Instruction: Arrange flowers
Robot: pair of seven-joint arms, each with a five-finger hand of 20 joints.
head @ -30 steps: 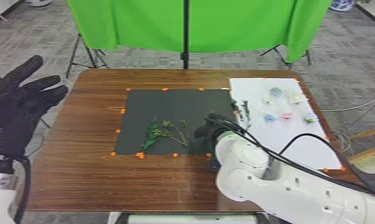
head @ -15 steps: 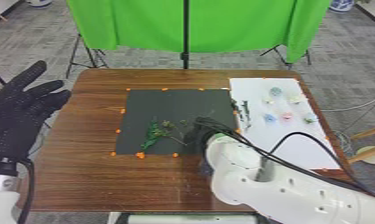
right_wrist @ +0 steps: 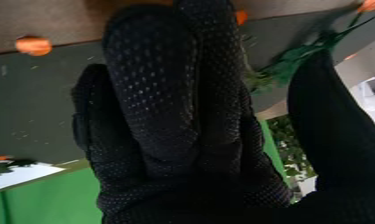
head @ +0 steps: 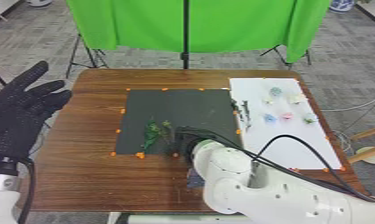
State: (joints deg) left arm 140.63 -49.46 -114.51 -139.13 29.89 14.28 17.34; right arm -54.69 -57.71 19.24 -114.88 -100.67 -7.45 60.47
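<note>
The right hand, fingers straight, thumb apart, is beside leafy green stems on a black mat; the left hand is open. Adjusting stems well likely needs light fingertip nudges, sparing leaves.

Green cloth backdrop over grey carpet
A black pole crosses the cloth (splayed stand legs show below it), blue-and-white ceramic sits at the far right, and a pale cable lies near wooden legs.
</note>
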